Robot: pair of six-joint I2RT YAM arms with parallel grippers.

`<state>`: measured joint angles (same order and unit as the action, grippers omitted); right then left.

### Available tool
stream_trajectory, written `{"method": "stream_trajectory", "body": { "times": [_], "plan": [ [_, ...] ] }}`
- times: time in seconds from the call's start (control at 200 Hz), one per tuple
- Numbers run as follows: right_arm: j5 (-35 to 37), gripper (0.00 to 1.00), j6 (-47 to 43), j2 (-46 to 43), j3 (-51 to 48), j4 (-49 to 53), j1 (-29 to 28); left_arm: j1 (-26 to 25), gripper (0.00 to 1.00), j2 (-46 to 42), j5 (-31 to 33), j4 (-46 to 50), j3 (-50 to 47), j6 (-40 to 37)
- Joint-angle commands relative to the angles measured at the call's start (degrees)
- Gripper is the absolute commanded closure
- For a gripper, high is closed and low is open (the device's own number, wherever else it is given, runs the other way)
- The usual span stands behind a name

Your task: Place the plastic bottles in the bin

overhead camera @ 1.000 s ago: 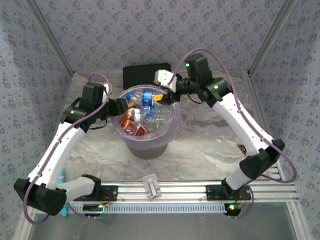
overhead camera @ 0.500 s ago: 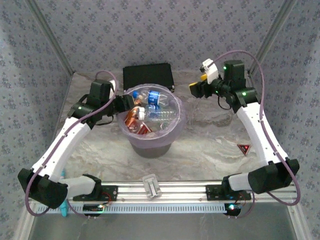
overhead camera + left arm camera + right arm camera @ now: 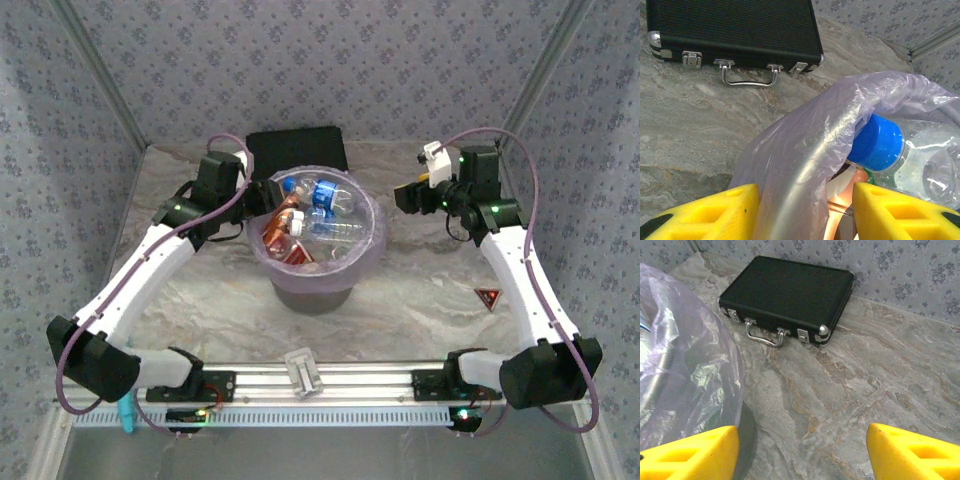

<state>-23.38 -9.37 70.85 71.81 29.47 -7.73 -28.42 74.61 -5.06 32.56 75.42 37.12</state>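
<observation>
The left fingers (image 3: 700, 212) are spread wide and straddle the rim of the bin (image 3: 312, 292). The rim runs up between them under its lavender liner (image 3: 805, 145). Whether either yellow pad touches the plastic cannot be told. Just ahead of the finger that sits inside the bin lies a clear bottle with a blue cap (image 3: 875, 142), the cap turned toward the rim. An amber-orange shape shows below it, between the two fingers. Farther ahead of the outer finger, across bare marbled surface (image 3: 685, 125), the black case (image 3: 732, 30) lies flat, with its handle and latches facing the fingers.

The right fingers (image 3: 915, 450) are spread as well, with nothing but surface between them. The bin's liner-covered wall stands just beside one of them, on the left in the right wrist view, and is apart from it. The black case lies ahead of these fingers, close to the back wall.

From above, the plastic bottles (image 3: 318, 218) lie heaped inside the bin, between the two pairs of fingers. The clear one with a blue cap lies toward the far rim, and the amber and red-labelled ones lie nearer the left fingers. The right fingers are off the bin's right side, clear of its rim. A white clip-like block (image 3: 302, 372) sits on the near rail, well behind both pairs of fingers.
</observation>
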Motion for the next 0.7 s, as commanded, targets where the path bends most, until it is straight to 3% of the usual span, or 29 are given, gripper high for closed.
{"method": "stream_trajectory", "body": {
  "times": [0.0, 0.14, 0.3, 0.375, 0.435, 0.57, 0.695],
  "plan": [
    [-1.4, 0.3, 1.6, -1.5, 0.4, -1.6, 0.2, -0.6, 0.43, 0.5, -0.3, -1.2, 2.9, -1.8],
    [-1.2, 0.28, 1.9, -1.5, 1.8, -1.6, 0.2, -0.3, 0.27, -0.5, 0.5, 1.8, 6.5, -7.3],
    [2.8, 0.14, 1.1, -1.6, 1.7, -1.4, 0.3, 2.5, 0.11, -2.3, 3.2, 5.8, 9.1, -12.1],
    [4.8, 0.0, 1.0, -1.6, 1.0, -1.6, 0.6, 5.6, 0.05, -4.5, 4.1, 5.3, 7.8, -13.6],
    [5.2, 0.0, 1.8, -2.3, -0.9, -4.0, 1.1, 8.8, 0.0, -6.7, 3.9, 3.0, 5.1, -14.2],
    [8.2, 0.0, 4.2, -3.0, -5.6, -8.4, 2.4, 16.4, 0.0, -11.3, 6.4, -2.6, -3.7, -12.5],
    [12.6, 0.0, 5.2, -3.0, -11.4, -13.0, 3.0, 20.7, 0.0, -14.8, 15.9, -13.0, -16.3, -15.8]
  ]
}}
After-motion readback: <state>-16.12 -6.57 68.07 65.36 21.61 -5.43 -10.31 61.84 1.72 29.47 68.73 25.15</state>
